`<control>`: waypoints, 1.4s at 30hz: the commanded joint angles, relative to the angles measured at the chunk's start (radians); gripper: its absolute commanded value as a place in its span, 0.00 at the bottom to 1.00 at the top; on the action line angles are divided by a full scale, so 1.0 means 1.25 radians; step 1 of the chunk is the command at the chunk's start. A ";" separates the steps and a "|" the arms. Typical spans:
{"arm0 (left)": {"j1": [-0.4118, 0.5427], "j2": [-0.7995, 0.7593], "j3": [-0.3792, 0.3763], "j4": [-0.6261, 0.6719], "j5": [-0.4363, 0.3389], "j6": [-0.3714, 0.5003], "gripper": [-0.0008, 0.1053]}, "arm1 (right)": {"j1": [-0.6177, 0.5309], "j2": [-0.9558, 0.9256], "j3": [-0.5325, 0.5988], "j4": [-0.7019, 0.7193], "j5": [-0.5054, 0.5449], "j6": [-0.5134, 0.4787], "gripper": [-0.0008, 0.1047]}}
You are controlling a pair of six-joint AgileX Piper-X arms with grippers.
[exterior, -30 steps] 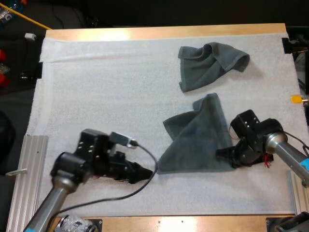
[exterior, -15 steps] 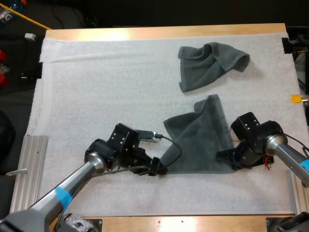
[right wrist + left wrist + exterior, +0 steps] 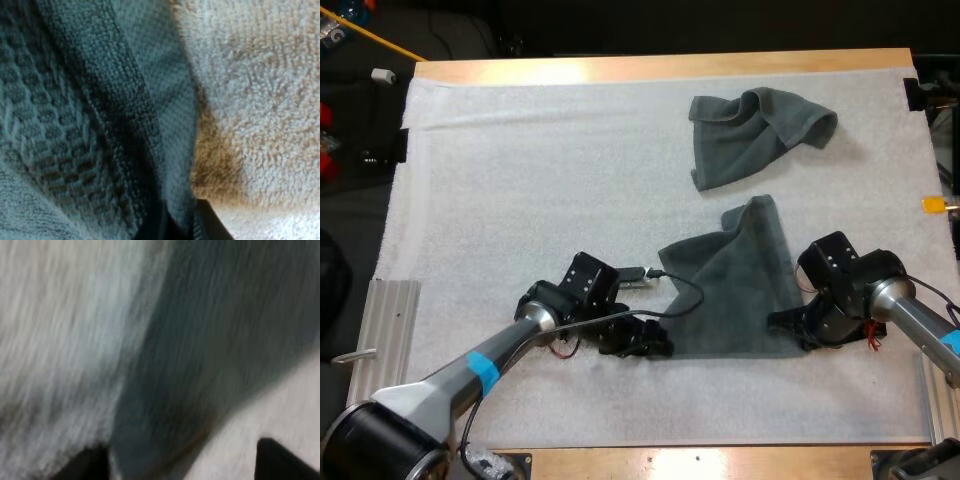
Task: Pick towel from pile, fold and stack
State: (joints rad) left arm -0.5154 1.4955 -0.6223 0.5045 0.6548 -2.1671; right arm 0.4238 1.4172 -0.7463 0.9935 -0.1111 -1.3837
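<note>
- The right jaws are clamping onto the near right corner of the flatter towel (image 3: pixel 735 290); in the right wrist view the two black fingers (image 3: pixel 206 224) are sitting almost together, with the towel's (image 3: pixel 75 100) hemmed edge squeezed between them
- The left jaws are standing wide apart and gripping nothing; in the left wrist view the dark fingertips (image 3: pixel 82 467) are flanking the towel's (image 3: pixel 200 340) corner, and the cloth is tapering down between them, nearer one finger than the other
- In the high view the left jaws are sitting low over the white mat (image 3: pixel 520 180) at the flatter towel's near left corner; whether they are touching the cloth I cannot tell
- The flatter towel is lying on the mat right of the middle, towards the near side; its near edge is running from one pair of jaws to the other, and its far part is narrowing to a folded peak
- A crumpled towel (image 3: pixel 755 135) is resting farther back, towards the mat's far right, close to that peak but apart from it
- The mat is covering most of the wooden worktop (image 3: pixel 660 68), with bare wood showing along the far edge
- A ribbed metal rail (image 3: pixel 380 340) is lying beside the mat's near left edge
</note>
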 commanded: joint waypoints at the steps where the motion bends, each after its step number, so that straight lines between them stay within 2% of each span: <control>1: -0.004 0.004 -0.004 -0.022 0.015 -0.010 0.58 | 0.001 -0.009 -0.001 0.001 -0.004 -0.007 0.01; 4: -0.004 0.005 -0.004 -0.027 0.013 -0.010 0.57 | 0.001 -0.009 -0.001 0.001 -0.004 -0.007 0.01; 7: -0.004 0.005 -0.004 -0.026 0.014 -0.010 0.47 | 0.001 -0.009 -0.001 0.001 -0.004 -0.007 0.01; 13: -0.004 0.005 -0.004 -0.024 0.019 -0.010 0.22 | 0.001 -0.009 -0.001 0.000 -0.004 -0.007 0.01; 15: -0.004 0.005 -0.004 -0.024 0.019 -0.010 0.07 | 0.001 -0.009 -0.001 -0.005 -0.004 -0.007 0.01; 17: -0.004 0.004 -0.004 -0.020 0.026 -0.010 0.01 | 0.001 -0.014 -0.001 -0.009 -0.006 -0.007 0.01; 22: -0.004 -0.047 -0.006 0.003 0.032 0.007 0.01 | 0.001 -0.077 -0.002 -0.035 -0.025 -0.009 0.01; 28: -0.004 -0.221 -0.036 0.077 0.029 0.041 0.01 | 0.001 -0.258 -0.042 -0.036 -0.017 -0.009 0.01; 33: -0.004 -0.387 -0.118 0.190 0.022 0.071 0.01 | 0.001 -0.427 -0.085 -0.021 -0.026 -0.006 0.01; 37: -0.004 -0.463 -0.180 0.274 0.001 0.089 0.01 | 0.007 -0.509 -0.123 0.025 -0.036 0.013 0.01; 42: -0.033 -0.519 -0.235 0.374 0.001 0.110 0.01 | 0.091 -0.552 -0.179 0.107 -0.034 0.041 0.01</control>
State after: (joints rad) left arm -0.5506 0.8509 -0.9098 0.9518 0.6635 -2.0320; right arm 0.5314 0.7310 -0.9594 1.1072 -0.1456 -1.3367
